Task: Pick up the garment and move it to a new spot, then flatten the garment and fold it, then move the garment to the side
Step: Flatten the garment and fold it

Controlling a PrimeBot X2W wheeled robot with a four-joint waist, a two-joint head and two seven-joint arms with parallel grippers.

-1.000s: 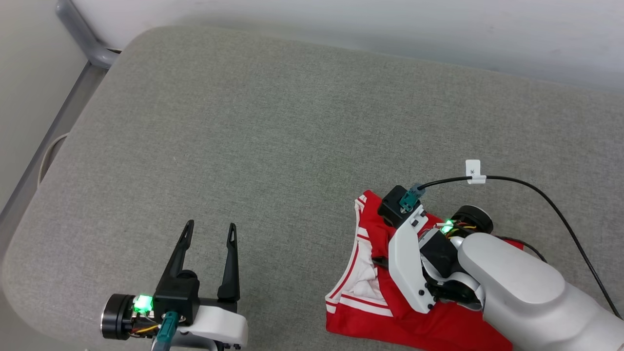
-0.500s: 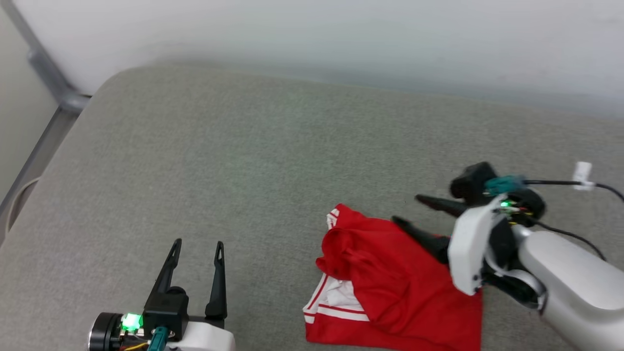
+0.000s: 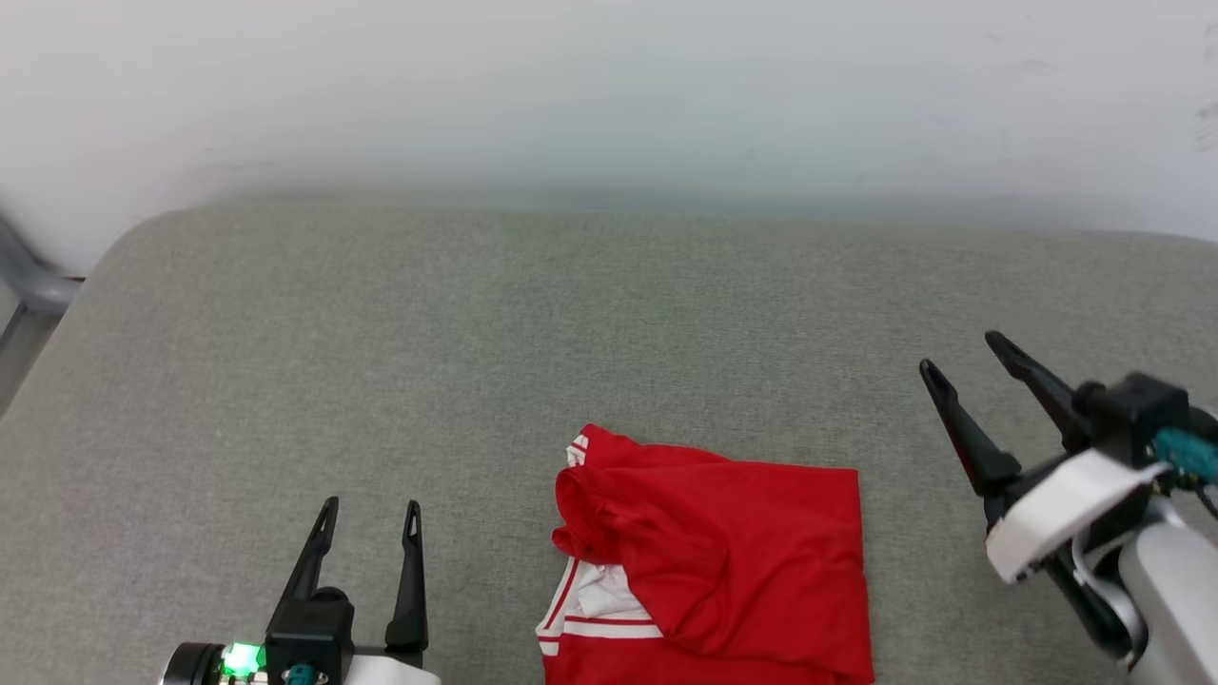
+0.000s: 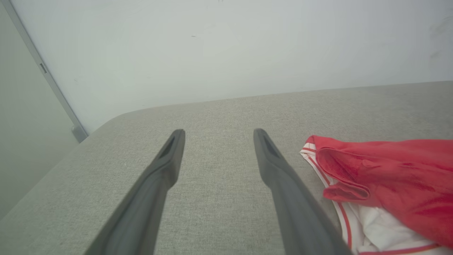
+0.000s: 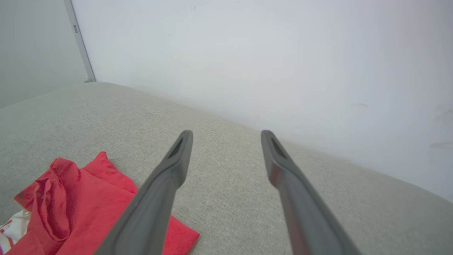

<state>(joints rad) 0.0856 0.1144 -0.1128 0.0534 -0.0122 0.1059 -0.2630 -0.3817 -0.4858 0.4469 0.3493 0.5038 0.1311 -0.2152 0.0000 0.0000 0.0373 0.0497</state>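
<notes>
At the near edge of the bench, a little right of its middle, the garment lay folded into a flat red packet with nothing touching it. Half a second earlier the right gripper's fingers had reached over its right side, and a second earlier that gripper had been down on the cloth. The head camera had also tilted up in that time, so the shift of the whole scene was not the shirt's own.

The striped white-and-red trim and a patch of white inner cloth faced the bench's left end, while a straight folded edge faced right. Its near end ran out of the head view (so the long axis could not be judged).

Near the left part of that edge, the left gripper hovered with its fingers moderately spread and empty, the shirt just beside its right finger in the left wrist view.

Farther back and to the right, the right gripper hung well apart from the garment, fingers likewise spread, holding nothing, tips angled toward the far left.

Beyond the far edge stood a plain pale wall.
</notes>
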